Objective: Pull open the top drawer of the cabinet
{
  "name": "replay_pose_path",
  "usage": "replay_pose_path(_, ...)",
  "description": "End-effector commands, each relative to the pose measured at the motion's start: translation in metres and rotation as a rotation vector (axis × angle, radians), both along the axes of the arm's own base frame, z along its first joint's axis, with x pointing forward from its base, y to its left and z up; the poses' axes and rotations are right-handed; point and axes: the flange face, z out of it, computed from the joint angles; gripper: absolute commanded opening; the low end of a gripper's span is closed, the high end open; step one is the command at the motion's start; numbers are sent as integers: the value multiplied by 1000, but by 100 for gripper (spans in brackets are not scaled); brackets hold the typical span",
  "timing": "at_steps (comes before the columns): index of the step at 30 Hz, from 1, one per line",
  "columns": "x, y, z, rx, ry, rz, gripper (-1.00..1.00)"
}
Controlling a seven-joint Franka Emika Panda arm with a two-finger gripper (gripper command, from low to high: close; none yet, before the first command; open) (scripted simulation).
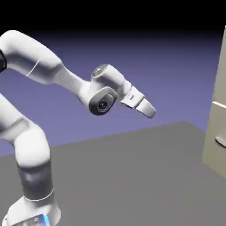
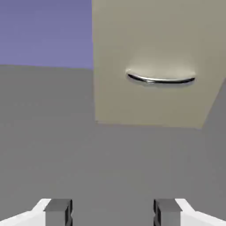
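Observation:
The beige cabinet (image 1: 216,128) stands at the exterior view's right edge, mostly cut off by the frame. Its upper part, where the top drawer (image 1: 220,70) sits, shows only as a narrow strip. A thin bright line (image 1: 218,104) crosses the front below it; I cannot tell whether it is a handle or a seam. My gripper (image 1: 151,112) hangs in the air well to the left of the cabinet, pointing toward it and slightly down. In the hand view the fingers (image 2: 58,211) stand wide apart with nothing between them, so the gripper (image 2: 112,212) is open. Ahead, the cabinet (image 2: 132,35) shows its lowest front and silver bar handle (image 2: 161,79).
A lower drawer handle (image 1: 220,142) shows on the cabinet front near the right edge. The grey table (image 1: 132,176) stretches between the robot's base (image 1: 31,212) and the cabinet's foot. The backdrop is blue-violet.

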Motion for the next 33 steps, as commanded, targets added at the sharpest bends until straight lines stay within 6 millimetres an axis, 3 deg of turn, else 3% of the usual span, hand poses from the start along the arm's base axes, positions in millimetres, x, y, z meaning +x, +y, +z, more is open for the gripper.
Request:
replay_pose_path(1, 7, -6, 3, 39, 2, -26, 0)
replay_pose_path(9, 60, -57, 12, 334, 17, -239, 0)
replay_pose_path(20, 121, -120, 5, 683, -7, -515, 0)
replay_pose_path(33, 184, -166, 4, 1016, -156, -747, 0)
